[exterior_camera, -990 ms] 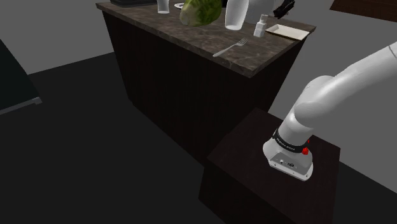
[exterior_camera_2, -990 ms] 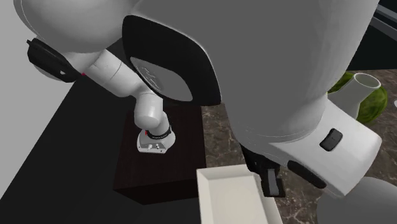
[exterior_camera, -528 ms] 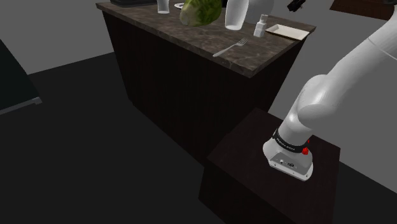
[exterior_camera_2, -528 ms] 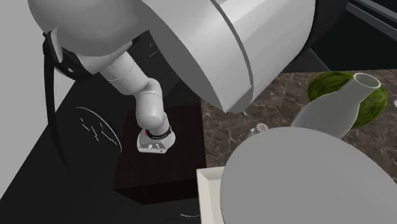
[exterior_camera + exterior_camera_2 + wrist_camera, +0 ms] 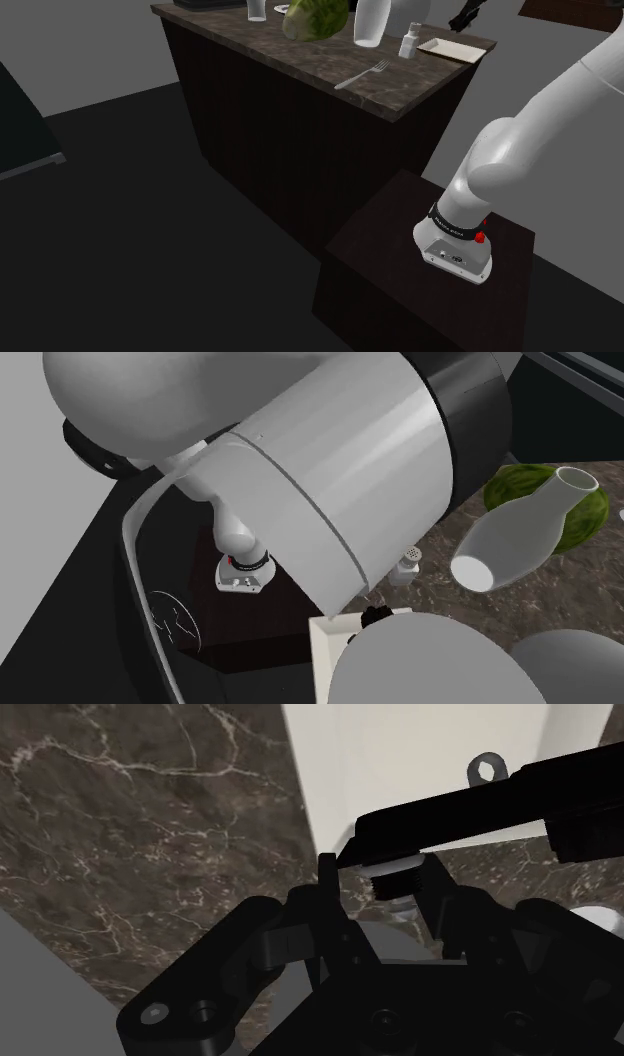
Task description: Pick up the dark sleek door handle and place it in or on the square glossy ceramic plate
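Dark marbled table set with kitchen things
A fork lies near the table's front edge. Behind it a white vase and a green melon stand side by side. A small white shaker bottle stands towards the right-hand corner, and a glass at the far edge.

Things being counted by kind | fork: one is being logged | green melon: one | white vase: one | small shaker bottle: one | square plate: one | black door handle: one is being logged

Dark veined stone counter, smooth white plate, matt black handle.
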Robot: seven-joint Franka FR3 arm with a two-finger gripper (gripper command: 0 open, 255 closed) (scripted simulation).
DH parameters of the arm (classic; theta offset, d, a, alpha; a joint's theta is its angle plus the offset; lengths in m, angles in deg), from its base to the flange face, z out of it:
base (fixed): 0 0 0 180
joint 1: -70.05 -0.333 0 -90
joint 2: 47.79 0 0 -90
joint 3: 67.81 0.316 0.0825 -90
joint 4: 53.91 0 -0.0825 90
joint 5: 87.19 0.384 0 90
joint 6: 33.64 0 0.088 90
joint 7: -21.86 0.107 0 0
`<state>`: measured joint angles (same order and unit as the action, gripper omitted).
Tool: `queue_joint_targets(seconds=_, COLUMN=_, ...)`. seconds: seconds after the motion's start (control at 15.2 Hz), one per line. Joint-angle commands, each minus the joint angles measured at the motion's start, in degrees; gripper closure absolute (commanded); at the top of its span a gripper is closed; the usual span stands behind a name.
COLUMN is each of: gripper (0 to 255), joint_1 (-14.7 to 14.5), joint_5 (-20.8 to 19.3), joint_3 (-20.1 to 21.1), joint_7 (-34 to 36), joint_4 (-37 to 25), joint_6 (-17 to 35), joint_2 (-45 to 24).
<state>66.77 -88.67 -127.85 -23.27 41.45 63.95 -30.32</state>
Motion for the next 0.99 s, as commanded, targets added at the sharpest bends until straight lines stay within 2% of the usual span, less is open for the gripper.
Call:
queue_joint_targets(seconds=0.0, gripper=255, joint_1=0.29, joint_5=-0.35, joint_3=0.32, joint_7=0.12, joint_4=1.70, joint_6=1.44, joint_2=0.43)
queue_joint_targets(seconds=0.53, gripper=255, joint_1=1.72, joint_5=-1.95, joint_3=1.26, joint_7=0.29, joint_4=9.28, joint_6=7.57, joint_2=2.47)
queue_joint_targets(seconds=0.92, gripper=255, joint_1=1.75, joint_5=-1.98, joint_3=1.26, joint_7=0.28, joint_4=9.46, joint_6=7.73, joint_2=2.50)
